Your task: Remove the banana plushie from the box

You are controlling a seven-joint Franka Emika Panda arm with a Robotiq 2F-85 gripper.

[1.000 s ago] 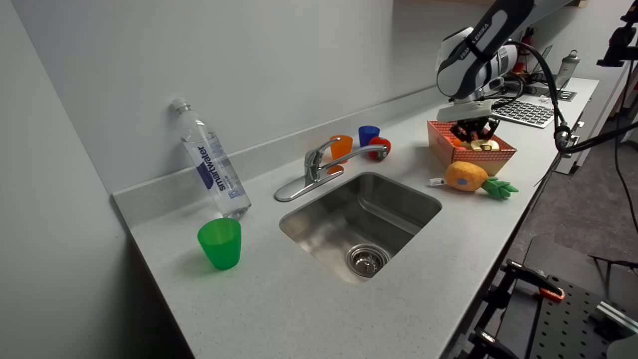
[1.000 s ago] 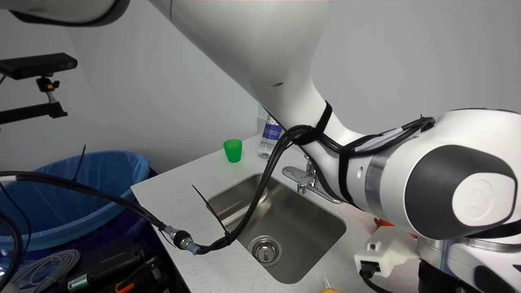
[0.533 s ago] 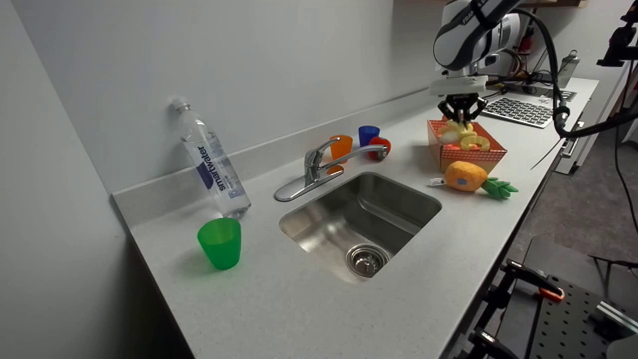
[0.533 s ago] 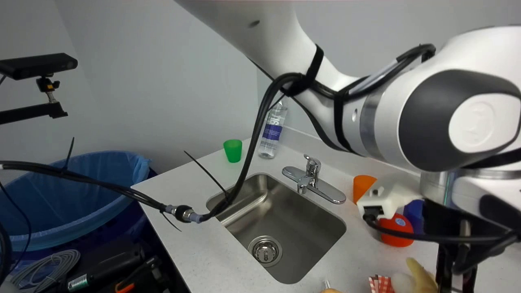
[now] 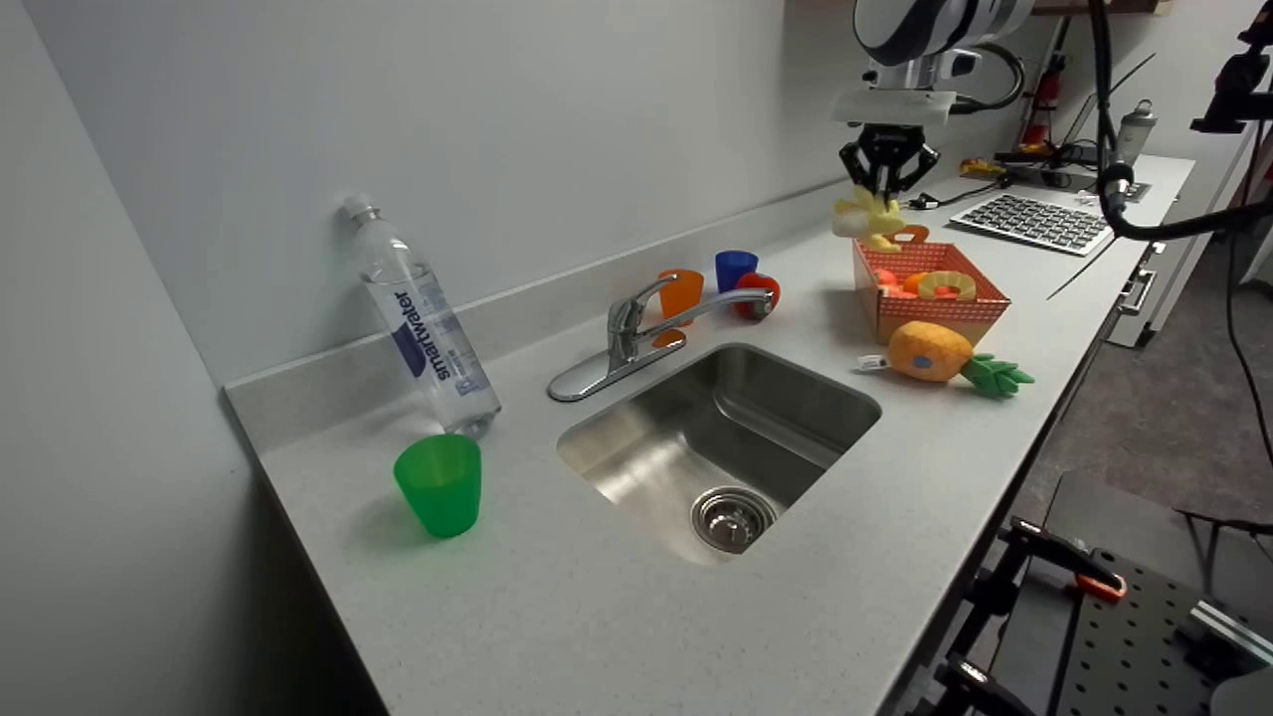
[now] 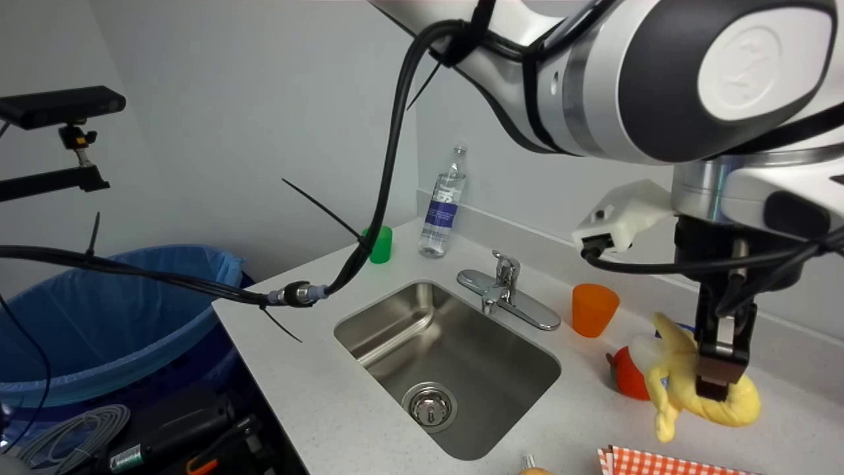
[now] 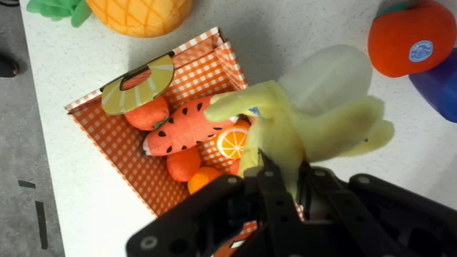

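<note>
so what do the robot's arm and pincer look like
The arm has a smooth, rounded white casing, with a dark grey cap around a white panel bearing a faint emblem. Black straps bind black cables to it, and an off-white housing sits beside a silvery collar. The pincer is black and angular, built of jointed links with round bolt heads.

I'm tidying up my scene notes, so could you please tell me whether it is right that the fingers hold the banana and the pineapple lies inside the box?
Not quite: the pineapple lies on the counter, outside the box, as the wrist view shows. The rest is right: the fingers hold the banana.
</note>
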